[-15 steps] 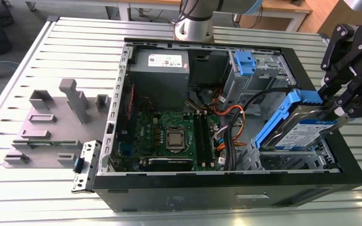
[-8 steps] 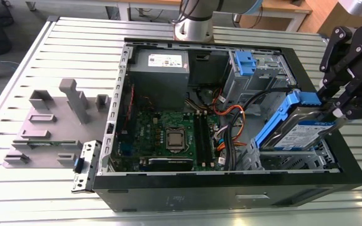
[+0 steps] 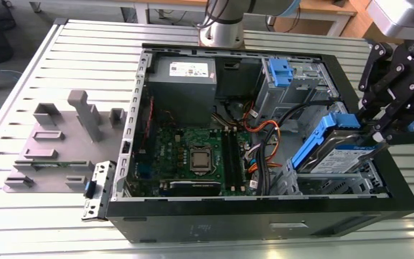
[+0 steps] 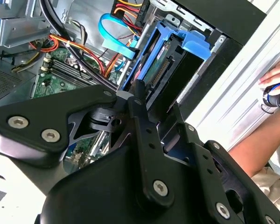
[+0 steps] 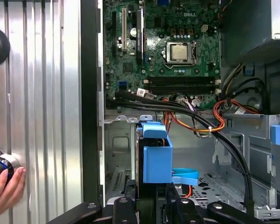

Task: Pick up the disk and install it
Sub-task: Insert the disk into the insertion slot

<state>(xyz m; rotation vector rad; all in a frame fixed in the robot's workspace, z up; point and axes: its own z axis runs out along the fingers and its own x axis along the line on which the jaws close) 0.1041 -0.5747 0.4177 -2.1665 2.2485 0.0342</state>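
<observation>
The gripper (image 3: 374, 141) is closed on the disk (image 3: 336, 156), its fingers pinching the drive at the raised end. The disk sits tilted over the metal drive cage (image 3: 351, 181) in the corner of the open computer case (image 3: 250, 226), at the exterior view's right. Its lower end appears to be at the cage mouth; whether any of it is seated I cannot tell. The main risk is that tilt: if the blue carrier rails (image 5: 156, 156) meet the cage edge out of line, the drive is likely to jam or twist in the grip. The cable bundle (image 3: 268, 141) of black and orange leads runs just beside the cage and could be snagged or pinched beneath the drive. The case, lying on the slatted surface (image 3: 84, 54), also holds the motherboard (image 3: 192, 151), a grey power supply (image 3: 184, 81) and a bare blue bracket (image 3: 279, 73) in the upper bay. A person's hand (image 5: 4, 191) rests on a round control outside the case wall, apart from the gripper.
</observation>
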